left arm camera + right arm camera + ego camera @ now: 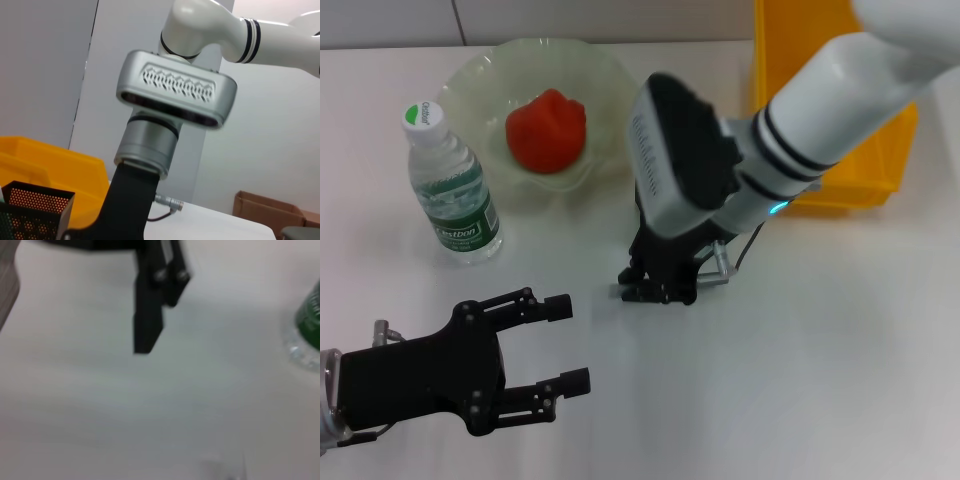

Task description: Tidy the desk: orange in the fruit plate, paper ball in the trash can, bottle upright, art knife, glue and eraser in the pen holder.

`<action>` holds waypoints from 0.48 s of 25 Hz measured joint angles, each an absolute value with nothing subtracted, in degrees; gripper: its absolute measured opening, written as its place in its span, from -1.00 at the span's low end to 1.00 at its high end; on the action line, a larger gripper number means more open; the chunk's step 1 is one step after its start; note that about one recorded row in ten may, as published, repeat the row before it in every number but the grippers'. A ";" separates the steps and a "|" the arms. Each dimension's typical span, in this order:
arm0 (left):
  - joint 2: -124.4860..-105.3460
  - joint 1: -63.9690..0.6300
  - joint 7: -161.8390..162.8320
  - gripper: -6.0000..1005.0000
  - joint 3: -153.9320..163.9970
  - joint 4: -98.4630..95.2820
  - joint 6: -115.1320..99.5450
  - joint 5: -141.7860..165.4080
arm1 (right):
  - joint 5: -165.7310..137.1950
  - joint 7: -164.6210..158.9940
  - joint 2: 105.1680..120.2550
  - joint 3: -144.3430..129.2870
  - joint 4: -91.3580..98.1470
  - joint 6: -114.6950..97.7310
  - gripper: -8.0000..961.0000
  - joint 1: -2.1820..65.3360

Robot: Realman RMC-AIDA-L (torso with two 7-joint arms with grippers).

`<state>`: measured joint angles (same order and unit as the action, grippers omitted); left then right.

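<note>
Starting close to the robot, your left end effector (570, 345) waits with its fingers spread wide and nothing in them, in front of the bottle (450, 190). Your right end effector (655, 285) hangs low over the counter (820, 350), to the right of the bottle. Its fingers look pinched together, and I see something thin and pale in them.

The bottle stands up with its cap on top. Behind it, just to its right, the red-orange fruit (548, 130) sits in the fruit plate (480, 75). A yellow bin (840, 150) stands far to the right of the bottle. The pen holder (35, 200) shows only in the left wrist view, beside that bin.

No knife, glue, eraser or paper ball shows. My guess is those jobs are done, so lift the right arm straight up, slowly, and keep away from the bottle.
</note>
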<state>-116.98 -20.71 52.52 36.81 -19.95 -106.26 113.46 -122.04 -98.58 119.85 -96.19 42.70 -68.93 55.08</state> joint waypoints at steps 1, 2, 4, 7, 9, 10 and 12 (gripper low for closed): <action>-116.98 -20.71 52.52 0.56 36.81 -19.95 -106.26 113.46 | -122.04 -98.58 119.85 -96.19 42.70 -68.93 -0.70 55.08; -116.95 -20.66 52.54 0.56 36.77 -19.95 -106.26 113.46 | -121.06 -98.19 119.70 -94.05 44.17 -69.41 -0.71 53.28; -116.94 -20.65 52.54 0.56 36.76 -19.95 -106.26 113.46 | -120.36 -97.85 119.61 -93.23 44.73 -69.61 -0.71 52.46; -116.87 -20.65 52.59 0.56 36.73 -19.95 -106.23 113.46 | -117.86 -95.92 119.35 -89.43 47.99 -71.40 -0.71 48.03; -116.85 -20.65 52.62 0.56 36.74 -19.95 -106.23 113.46 | -117.41 -95.49 119.35 -88.57 48.91 -71.66 -0.71 46.91; -116.83 -20.65 52.66 0.56 36.73 -19.95 -106.23 113.47 | -116.61 -94.72 119.35 -87.42 49.91 -71.94 -0.71 45.38; -116.79 -20.61 52.70 0.56 36.50 -19.95 -106.23 113.47 | -112.68 -91.42 119.34 -84.31 50.81 -73.71 -0.72 42.34</action>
<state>-116.79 -20.61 52.70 36.50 -19.95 -106.23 113.47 -112.68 -91.42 119.34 -84.31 50.81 -73.71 42.34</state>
